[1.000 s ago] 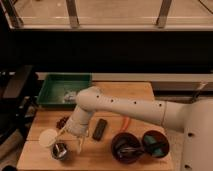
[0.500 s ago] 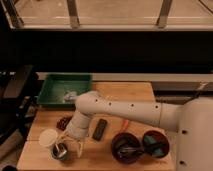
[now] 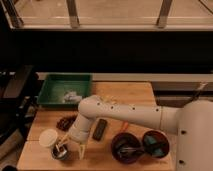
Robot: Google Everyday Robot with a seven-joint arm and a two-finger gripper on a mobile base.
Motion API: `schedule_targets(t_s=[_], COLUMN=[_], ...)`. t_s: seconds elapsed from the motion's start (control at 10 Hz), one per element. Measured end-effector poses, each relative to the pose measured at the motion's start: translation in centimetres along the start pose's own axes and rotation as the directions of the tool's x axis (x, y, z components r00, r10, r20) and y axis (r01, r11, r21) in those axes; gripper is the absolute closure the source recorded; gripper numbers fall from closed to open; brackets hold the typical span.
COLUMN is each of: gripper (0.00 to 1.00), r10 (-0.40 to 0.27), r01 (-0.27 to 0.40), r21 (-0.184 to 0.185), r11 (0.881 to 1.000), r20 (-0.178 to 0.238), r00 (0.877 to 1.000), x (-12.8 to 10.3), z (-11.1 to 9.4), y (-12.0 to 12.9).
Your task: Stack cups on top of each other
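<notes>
A whitish translucent cup (image 3: 48, 137) stands at the front left of the wooden table (image 3: 135, 95). A dark brownish cup (image 3: 60, 154) stands just in front of it and to the right. My gripper (image 3: 69, 149) hangs low right over the dark cup, at its rim, and partly hides it. A blue cup (image 3: 158, 145) lies inside the right maroon bowl (image 3: 148, 138). My white arm (image 3: 125, 116) reaches in from the right across the table.
A green tray (image 3: 57, 83) with a pale crumpled item sits at the back left. A second maroon bowl (image 3: 118, 142) holding utensils stands at the front middle. A black oblong object (image 3: 100, 129) and a brown cluster (image 3: 65, 121) lie mid-table. A black chair is at the left.
My gripper has moved a little down, closer onto the dark brownish cup. The cups and bowls have not moved.
</notes>
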Motion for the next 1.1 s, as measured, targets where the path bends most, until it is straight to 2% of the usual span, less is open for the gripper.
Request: schedule_targets(t_s=[0.3,0.4,0.7,1.0,1.1], gripper=[0.28,0.32,0.63,0.93,0.99], r10=[0.017,0.014,0.008,-0.004,-0.007], r01=[-0.017,-0.015,-0.008,0.003,0.006], r21=[0.009,0.012,0.009,0.021,0.026], r11=[1.0,1.0,1.0,1.0,1.0], r20=[0.03,0.039,0.06,0.062,0.061], r00=[0.999,0.999,0.998,0.998,0.998], x=[0.7,0.9,1.0,0.9,0.8], z=[1.2,1.6,2.6,2.8,2.7], y=[0.6,0.6,0.6,0.2,0.0])
